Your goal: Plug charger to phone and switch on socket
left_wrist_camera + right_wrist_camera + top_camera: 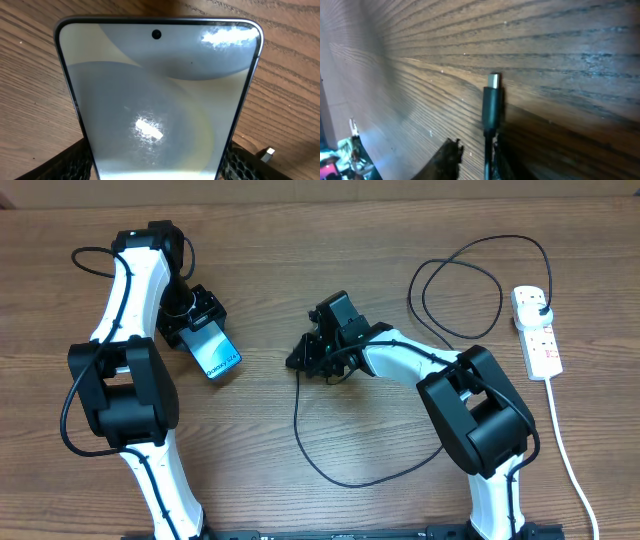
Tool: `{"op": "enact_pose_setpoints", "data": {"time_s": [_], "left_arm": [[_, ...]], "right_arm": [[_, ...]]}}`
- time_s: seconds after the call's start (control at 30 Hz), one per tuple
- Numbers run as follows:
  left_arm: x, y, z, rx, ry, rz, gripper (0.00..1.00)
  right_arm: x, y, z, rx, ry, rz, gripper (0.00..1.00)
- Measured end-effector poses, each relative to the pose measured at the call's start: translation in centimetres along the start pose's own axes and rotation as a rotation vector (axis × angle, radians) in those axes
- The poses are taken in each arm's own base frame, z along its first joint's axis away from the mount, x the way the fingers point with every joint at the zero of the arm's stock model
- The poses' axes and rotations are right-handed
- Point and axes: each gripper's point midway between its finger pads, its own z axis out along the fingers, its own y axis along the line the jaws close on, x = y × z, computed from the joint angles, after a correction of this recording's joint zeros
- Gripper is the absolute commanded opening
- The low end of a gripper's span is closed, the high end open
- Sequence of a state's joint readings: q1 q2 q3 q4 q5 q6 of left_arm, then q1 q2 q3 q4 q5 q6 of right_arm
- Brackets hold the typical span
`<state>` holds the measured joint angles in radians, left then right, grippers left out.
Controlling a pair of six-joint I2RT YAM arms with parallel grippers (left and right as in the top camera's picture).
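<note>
My left gripper (200, 320) is shut on the phone (217, 357), which shows a blue lit screen with small text. In the left wrist view the phone (160, 100) fills the frame between my jaws, its camera hole at the far end. My right gripper (303, 358) is part open around the charger (300, 430) just behind its connector, to the right of the phone and apart from it. In the right wrist view the black connector (492, 102) sticks out past the fingers over the wood. The cable's black plug (541, 306) sits in the white socket strip (540, 340) at the far right.
The black cable loops on the table in front of my right arm (340, 475) and again behind it (460, 280). The strip's white cord (565, 450) runs toward the front right edge. The table is brown wood (300, 240).
</note>
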<state>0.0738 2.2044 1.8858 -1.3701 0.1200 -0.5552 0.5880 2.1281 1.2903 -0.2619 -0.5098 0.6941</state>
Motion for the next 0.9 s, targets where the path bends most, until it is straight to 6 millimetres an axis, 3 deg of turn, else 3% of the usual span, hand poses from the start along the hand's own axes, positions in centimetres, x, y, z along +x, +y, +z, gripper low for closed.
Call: {"op": "enact_pose_setpoints", "data": {"time_s": [0.43,0.53,0.63,0.7,0.77,0.83,0.87,0.9], "left_arm": [[0.0,0.0,0.0,-0.001,0.002,0.0,0.63],[0.0,0.0,0.0,-0.001,0.002,0.0,0.63],[0.0,0.0,0.0,-0.001,0.002,0.0,0.63],[0.1,0.1,0.0,-0.002,0.005,-0.001,0.63],[0.2,-0.1,0.0,0.004,0.01,-0.002,0.63],[0.5,-0.5,0.0,0.022,0.021,-0.012,0.63],[0.6,-0.7,0.0,0.028,0.025,-0.013,0.63],[0.8,-1.1,0.0,0.042,0.03,-0.014,0.63]], "right_arm": [[0.1,-0.1,0.1,-0.002,0.009,0.013,0.18],[0.1,-0.2,0.1,0.002,0.008,0.016,0.09],[0.2,-0.9,-0.1,0.012,0.022,0.041,0.08],[-0.4,-2.5,-1.4,0.044,0.043,0.113,0.1],[-1.2,-3.9,-2.8,0.08,0.047,0.172,0.18],[-2.9,-5.9,-4.9,0.113,0.009,0.218,0.35],[-3.5,-6.6,-5.7,0.12,-0.004,0.223,0.57],[-4.2,-7.5,-7.1,0.146,-0.032,0.232,0.63]]}}
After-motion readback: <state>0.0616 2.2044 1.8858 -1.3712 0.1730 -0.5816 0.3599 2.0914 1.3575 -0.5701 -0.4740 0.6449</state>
